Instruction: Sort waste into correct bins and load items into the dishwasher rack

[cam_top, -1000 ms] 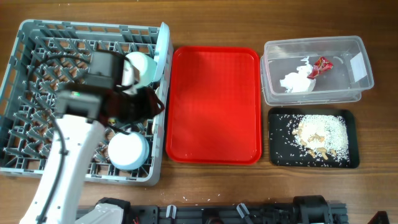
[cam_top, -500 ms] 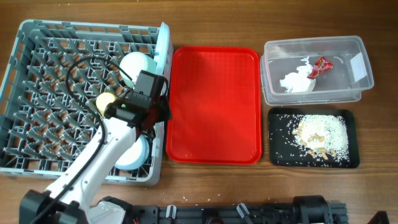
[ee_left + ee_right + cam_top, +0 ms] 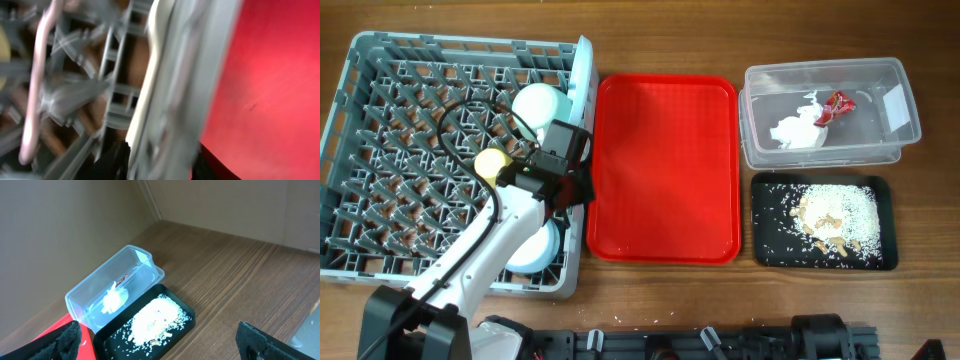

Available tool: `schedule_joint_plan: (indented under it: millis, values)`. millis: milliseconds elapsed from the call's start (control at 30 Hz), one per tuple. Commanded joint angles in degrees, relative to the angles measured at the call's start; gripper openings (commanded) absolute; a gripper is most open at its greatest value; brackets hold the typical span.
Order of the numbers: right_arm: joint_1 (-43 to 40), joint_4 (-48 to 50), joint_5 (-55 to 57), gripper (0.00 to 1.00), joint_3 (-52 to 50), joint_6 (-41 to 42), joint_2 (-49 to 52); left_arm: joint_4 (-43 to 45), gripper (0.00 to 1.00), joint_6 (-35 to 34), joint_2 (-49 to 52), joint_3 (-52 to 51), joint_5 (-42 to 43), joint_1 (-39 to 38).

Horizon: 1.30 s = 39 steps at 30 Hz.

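The grey dishwasher rack (image 3: 360, 90) fills the left. In it are a yellow cup (image 3: 491, 162), a pale mint bowl (image 3: 542, 107), a light blue plate (image 3: 583, 80) standing on edge at the right wall, and another pale round dish (image 3: 532, 248) partly under my arm. My left gripper (image 3: 572, 188) is at the rack's right wall. In the blurred left wrist view its dark fingers (image 3: 116, 159) stand on either side of that wall (image 3: 185, 85), next to a white strip (image 3: 149, 75) that I cannot identify. My right gripper (image 3: 167, 345) is open and empty, raised in front of the bins.
The flat red serving tray (image 3: 665, 170) lies right of the rack. The clear tub (image 3: 820, 68) holds the napkin (image 3: 798, 130) and red wrapper (image 3: 838, 103). The black tray (image 3: 761, 225) in front of it holds rice crumbs (image 3: 835, 212). Both bins show in the right wrist view (image 3: 115, 287).
My left arm has come down at the rack's right wall. The yellow cup now shows uncovered in the rack.
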Motion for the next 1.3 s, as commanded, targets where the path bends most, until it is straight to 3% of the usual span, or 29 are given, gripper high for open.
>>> schedule_joint_plan:
  millis: [0, 200, 367, 633, 767, 967, 1133, 1267]
  values:
    - [0.02, 0.09, 0.63, 1.0, -0.15, 0.0, 0.0, -6.21, 0.4, 0.72, 0.33, -0.15, 1.51, -0.07]
    - [0.02, 0.09, 0.63, 1.0, -0.15, -0.02, 0.02, -11.65, 0.31, 0.72, 0.33, -0.15, 7.61, -0.07]
    - [0.02, 0.09, 0.63, 1.0, -0.15, -0.02, 0.02, -11.21, 0.07, 0.7, 0.33, -0.15, 8.04, -0.07]
    - [0.02, 0.09, 0.63, 1.0, -0.15, 0.0, 0.02, -10.29, 0.11, 1.29, 0.33, -0.15, 7.76, -0.07]
    - [0.02, 0.09, 0.63, 1.0, -0.15, 0.0, 0.0, -4.76, 0.08, 7.21, 0.33, -0.15, 6.51, -0.13]
    - [0.02, 0.09, 0.63, 1.0, -0.15, 0.0, 0.02, -4.04, 0.06, 12.44, 0.33, -0.15, 3.93, -2.82]
    - [0.02, 0.09, 0.63, 1.0, -0.15, 0.0, 0.0, -3.63, 0.05, 12.98, 0.33, -0.15, -7.39, -10.29]
    - [0.02, 0.09, 0.63, 1.0, -0.15, 0.0, 0.02, -2.32, 0.04, 16.0, 0.33, -0.15, -8.13, -10.78]
